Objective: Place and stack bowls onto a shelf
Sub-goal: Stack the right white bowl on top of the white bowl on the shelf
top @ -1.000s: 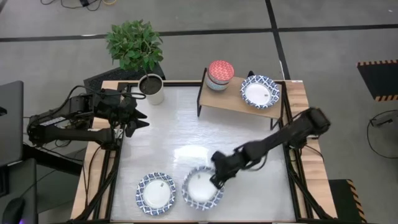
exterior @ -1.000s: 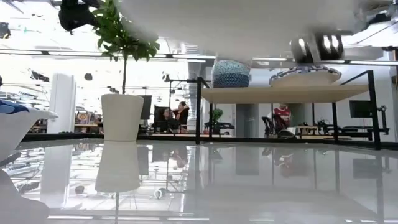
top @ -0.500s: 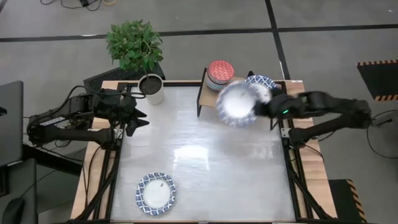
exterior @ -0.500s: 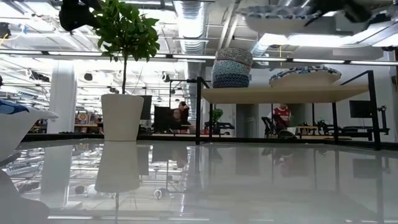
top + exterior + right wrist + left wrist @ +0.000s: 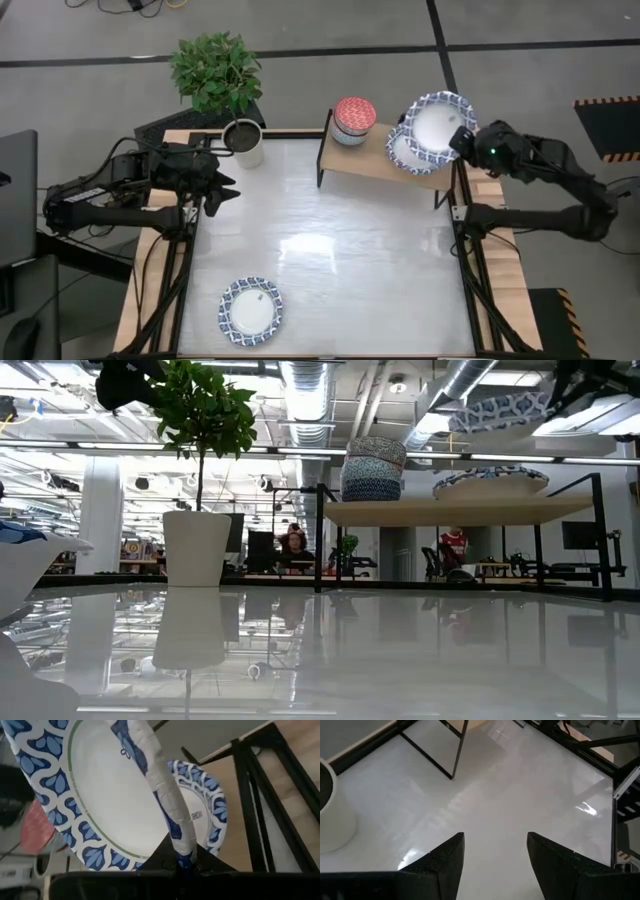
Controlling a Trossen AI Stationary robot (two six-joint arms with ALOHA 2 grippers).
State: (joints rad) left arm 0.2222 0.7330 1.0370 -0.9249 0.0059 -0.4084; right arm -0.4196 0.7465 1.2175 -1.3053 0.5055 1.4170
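My right gripper (image 5: 459, 136) is shut on a wide blue-and-white bowl (image 5: 437, 121) and holds it in the air above the shelf (image 5: 372, 164), over a like bowl (image 5: 400, 153) that rests on the board's right end. A stack of small bowls (image 5: 354, 119), a red one on top, stands on the shelf's left end. One more blue-and-white bowl (image 5: 251, 310) lies on the table near its near edge. My left gripper (image 5: 222, 186) is open and waits at the table's left side, touching nothing. My right gripper (image 5: 181, 865) pinches the rim (image 5: 176, 845) of the blue-and-white bowl between its two fingers, on the side toward the table's right. The fingers come slanting down from the right. The bowl (image 5: 510, 410) is lifted clear, slightly tilted, above the bowl on the shelf (image 5: 490, 482).
A white plant pot (image 5: 244, 143) with a green plant stands at the far left corner, next to my left gripper (image 5: 495, 860). The shelf's black legs (image 5: 322, 152) stand on the table's far part. Bare white tabletop (image 5: 340, 250) lies between the shelf and the near bowl.
My right gripper has carried the bowl from low by the table's near edge, beside the other bowl, up and toward the far right, ending above the bowl on the shelf. Its gripper has stayed shut on the rim.
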